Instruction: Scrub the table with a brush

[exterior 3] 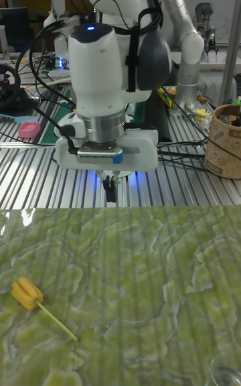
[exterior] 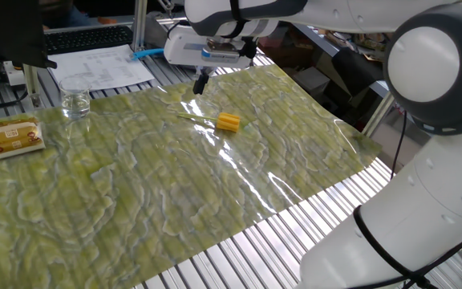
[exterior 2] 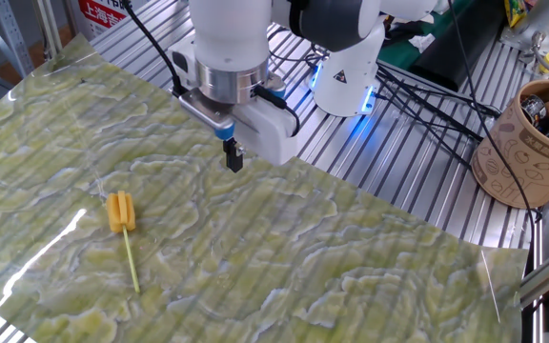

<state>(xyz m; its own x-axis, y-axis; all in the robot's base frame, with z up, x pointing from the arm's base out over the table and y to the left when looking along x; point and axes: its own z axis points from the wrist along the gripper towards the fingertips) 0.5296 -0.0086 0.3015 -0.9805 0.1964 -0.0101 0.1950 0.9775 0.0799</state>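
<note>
Near the table [exterior 2: 370, 276] far edge, pincer [exterior 2: 233, 159] pressed together, empty, brush [exterior 2: 121, 214] well apart.

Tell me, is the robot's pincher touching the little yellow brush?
Apart. In the other fixed view the gripper hangs near the sheet's far edge, while the brush lies alone with bare green sheet between them.
</note>
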